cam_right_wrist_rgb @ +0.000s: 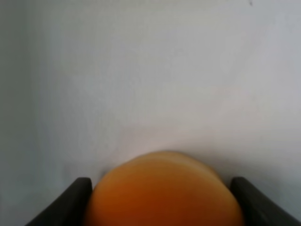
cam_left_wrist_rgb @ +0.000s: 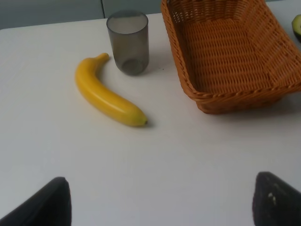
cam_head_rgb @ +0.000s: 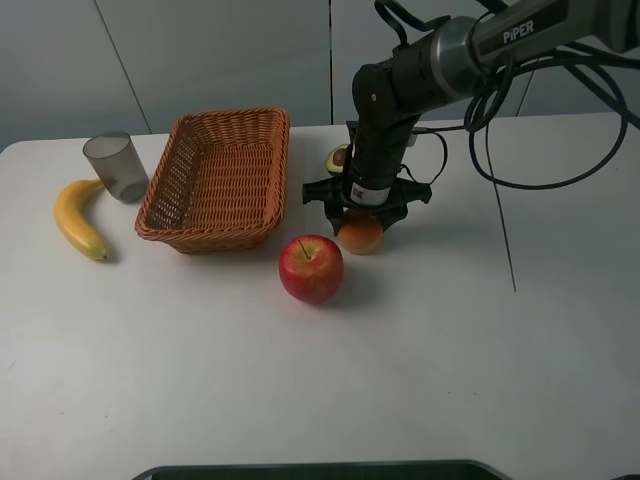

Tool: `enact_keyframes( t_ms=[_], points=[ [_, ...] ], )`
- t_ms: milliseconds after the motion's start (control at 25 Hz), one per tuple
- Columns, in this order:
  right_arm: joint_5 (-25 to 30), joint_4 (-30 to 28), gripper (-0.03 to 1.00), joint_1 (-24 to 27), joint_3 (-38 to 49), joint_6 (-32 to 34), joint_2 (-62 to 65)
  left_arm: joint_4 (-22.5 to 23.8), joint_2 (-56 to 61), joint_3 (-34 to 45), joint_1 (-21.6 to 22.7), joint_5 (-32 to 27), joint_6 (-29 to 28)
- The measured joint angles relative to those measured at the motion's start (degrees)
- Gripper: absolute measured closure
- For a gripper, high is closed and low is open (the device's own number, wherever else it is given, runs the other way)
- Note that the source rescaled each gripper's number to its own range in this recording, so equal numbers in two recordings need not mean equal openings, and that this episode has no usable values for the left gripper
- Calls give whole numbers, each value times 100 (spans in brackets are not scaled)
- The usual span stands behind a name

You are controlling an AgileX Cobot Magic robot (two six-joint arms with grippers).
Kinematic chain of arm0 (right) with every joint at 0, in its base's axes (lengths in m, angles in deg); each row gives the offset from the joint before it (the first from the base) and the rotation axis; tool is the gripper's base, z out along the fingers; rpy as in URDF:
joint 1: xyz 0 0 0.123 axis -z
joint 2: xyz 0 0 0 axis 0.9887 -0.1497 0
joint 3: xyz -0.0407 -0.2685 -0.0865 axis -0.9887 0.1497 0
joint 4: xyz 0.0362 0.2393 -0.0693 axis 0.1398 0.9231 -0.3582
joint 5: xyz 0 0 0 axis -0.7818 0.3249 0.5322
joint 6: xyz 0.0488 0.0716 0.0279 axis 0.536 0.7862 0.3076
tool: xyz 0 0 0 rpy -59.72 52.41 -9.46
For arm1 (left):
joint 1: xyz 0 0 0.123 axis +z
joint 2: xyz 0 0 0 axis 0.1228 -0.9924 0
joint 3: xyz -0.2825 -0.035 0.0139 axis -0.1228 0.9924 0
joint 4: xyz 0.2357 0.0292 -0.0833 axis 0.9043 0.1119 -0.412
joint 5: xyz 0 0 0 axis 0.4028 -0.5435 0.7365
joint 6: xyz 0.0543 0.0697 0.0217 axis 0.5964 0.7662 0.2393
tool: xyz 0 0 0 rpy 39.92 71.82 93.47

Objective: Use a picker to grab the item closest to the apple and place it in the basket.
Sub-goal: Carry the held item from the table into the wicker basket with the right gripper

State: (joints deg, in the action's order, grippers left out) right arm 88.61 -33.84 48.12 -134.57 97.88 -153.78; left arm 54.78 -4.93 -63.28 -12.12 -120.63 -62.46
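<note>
The red apple (cam_head_rgb: 311,268) sits on the white table in front of the basket's right corner. Just behind and right of it is a small orange fruit (cam_head_rgb: 361,236), the item nearest the apple. My right gripper (cam_head_rgb: 362,222) comes down on it from above. In the right wrist view, the gripper (cam_right_wrist_rgb: 162,197) has its dark fingers (cam_right_wrist_rgb: 79,200) pressed against both sides of the orange (cam_right_wrist_rgb: 162,193). The wicker basket (cam_head_rgb: 165,215) holds nothing. My left gripper (cam_left_wrist_rgb: 160,202) hangs open over bare table, with nothing between its fingertips.
A halved avocado (cam_head_rgb: 338,157) lies behind the right arm, right of the basket. A yellow banana (cam_head_rgb: 78,218) and a grey cup (cam_head_rgb: 115,166) are left of the basket; both also show in the left wrist view, banana (cam_left_wrist_rgb: 107,98) and cup (cam_left_wrist_rgb: 128,42).
</note>
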Motion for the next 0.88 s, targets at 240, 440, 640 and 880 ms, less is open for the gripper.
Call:
enact_keyframes(
  t_ms=[240,440,640,880],
  points=[
    [0,0,97,0,0,0,11,0,0,0,0,0,0],
    [107,11,97,0,0,-78,248,0,0,0,0,0,0],
    [385,-91,97,0,0,-287,864,0,0,0,0,0,0],
    [818,-188,97,-24,0,-725,1605,0,0,0,0,0,0]
  ],
)
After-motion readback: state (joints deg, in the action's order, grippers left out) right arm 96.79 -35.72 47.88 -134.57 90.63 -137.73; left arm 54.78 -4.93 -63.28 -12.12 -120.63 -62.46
